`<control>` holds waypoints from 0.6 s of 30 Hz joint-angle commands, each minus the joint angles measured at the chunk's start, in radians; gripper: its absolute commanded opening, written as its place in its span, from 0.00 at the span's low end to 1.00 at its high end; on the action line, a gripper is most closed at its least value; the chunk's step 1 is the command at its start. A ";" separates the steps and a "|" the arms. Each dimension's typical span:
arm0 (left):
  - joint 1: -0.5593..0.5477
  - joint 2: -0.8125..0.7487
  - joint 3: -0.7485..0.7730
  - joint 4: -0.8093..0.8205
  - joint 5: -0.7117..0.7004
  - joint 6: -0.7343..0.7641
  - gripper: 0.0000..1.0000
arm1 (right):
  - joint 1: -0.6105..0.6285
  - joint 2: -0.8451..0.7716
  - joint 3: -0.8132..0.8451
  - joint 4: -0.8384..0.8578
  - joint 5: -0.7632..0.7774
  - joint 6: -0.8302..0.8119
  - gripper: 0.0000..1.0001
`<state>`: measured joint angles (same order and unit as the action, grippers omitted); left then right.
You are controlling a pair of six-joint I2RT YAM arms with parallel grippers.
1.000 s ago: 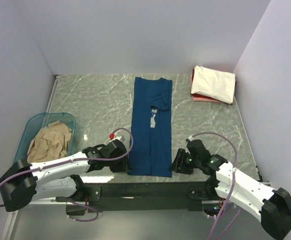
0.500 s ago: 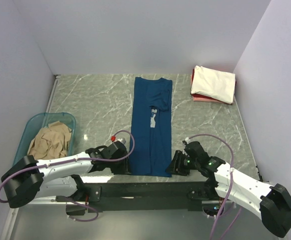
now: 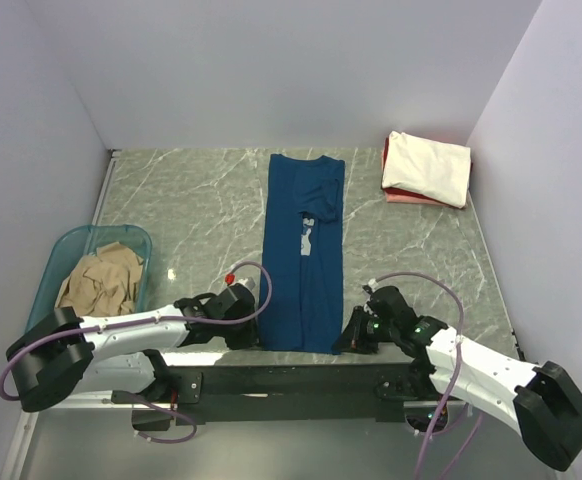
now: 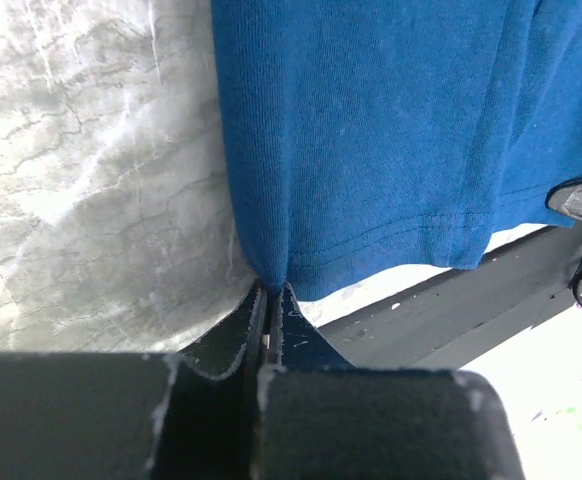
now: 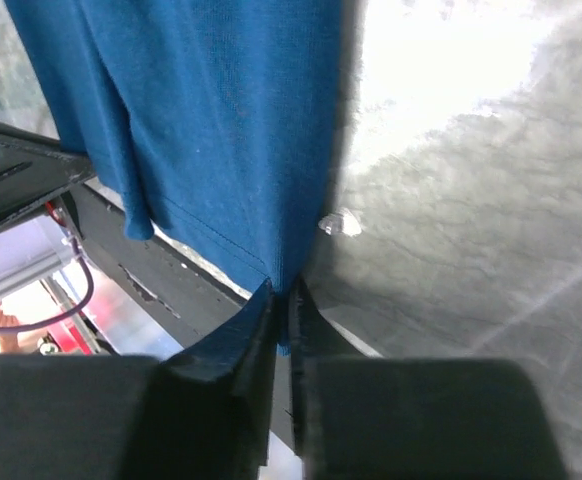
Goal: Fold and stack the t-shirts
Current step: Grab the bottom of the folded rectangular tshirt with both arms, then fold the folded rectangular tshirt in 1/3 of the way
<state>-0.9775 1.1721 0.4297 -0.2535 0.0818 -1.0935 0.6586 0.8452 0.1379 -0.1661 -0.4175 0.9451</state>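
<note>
As jaws clamp hem corners, navy t-shirt (image 3: 301,290) lies flat.

Four t-shirts: navy (image 3: 304,260), cream (image 3: 428,167), red (image 3: 403,197), tan (image 3: 96,280). One tub (image 3: 91,230).

The left arm (image 3: 121,328) and right arm (image 3: 481,362) wear white shells between black joint housings, each trailed by a looping purple cable (image 3: 411,276). Green lights (image 3: 418,322) dot the right wrist block. The left gripper (image 4: 269,300) and right gripper (image 5: 283,300) have matte black fingers (image 4: 226,345) with pale, scuffed edges; a red cap (image 3: 229,271), possibly a connector, sits by the left wrist
</note>
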 commanded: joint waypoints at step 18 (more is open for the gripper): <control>-0.113 -0.118 0.027 -0.084 -0.037 -0.062 0.01 | 0.009 -0.308 0.076 -0.417 0.032 -0.063 0.03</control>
<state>-1.0847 1.0554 0.4145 -0.3046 0.0776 -1.1492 0.6590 0.5415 0.1432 -0.5243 -0.3935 0.9070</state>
